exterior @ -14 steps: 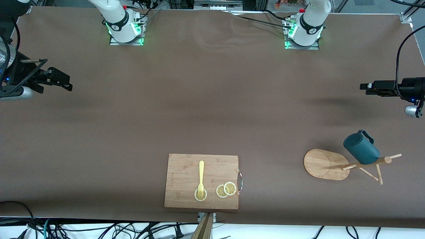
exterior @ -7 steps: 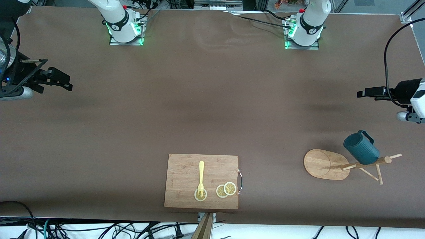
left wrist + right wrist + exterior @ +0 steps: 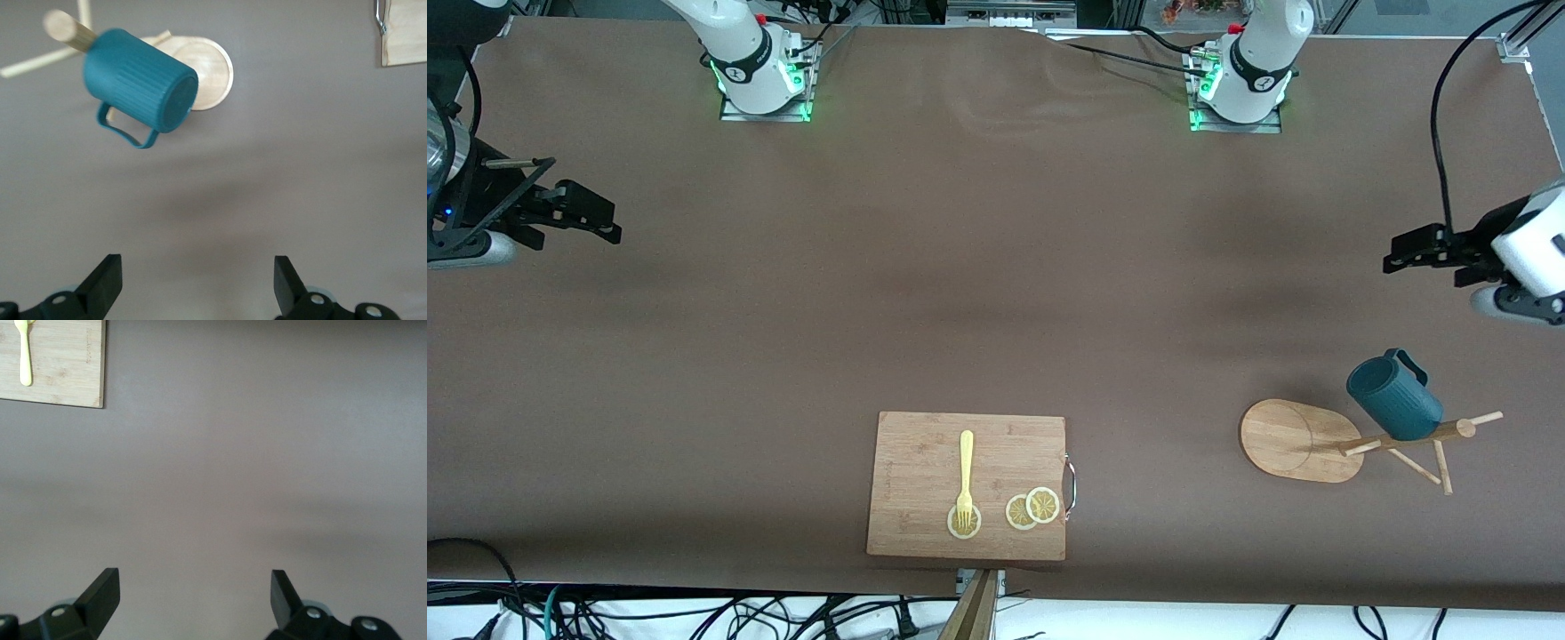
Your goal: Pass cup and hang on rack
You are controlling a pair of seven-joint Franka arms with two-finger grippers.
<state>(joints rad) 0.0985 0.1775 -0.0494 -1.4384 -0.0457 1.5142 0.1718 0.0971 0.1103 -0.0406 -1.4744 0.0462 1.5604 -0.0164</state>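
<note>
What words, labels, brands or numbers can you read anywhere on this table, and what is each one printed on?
No text can be read anywhere.
Rectangular bamboo cutting board: faint mark near its edge, seen in the right wrist view, too blurred to read.
Black band on each white arm base: small white symbol, too small to read.
Ribbed dark teal mug and light bamboo mug tree: no markings visible.

The cup (image 3: 1394,398), dark teal with a ribbed wall and a loop handle, hangs tilted on the rack (image 3: 1352,440), mouth turned down toward the base. The rack is light bamboo, an oval base with a pole and thin pegs, at the left arm's end of the table.
</note>
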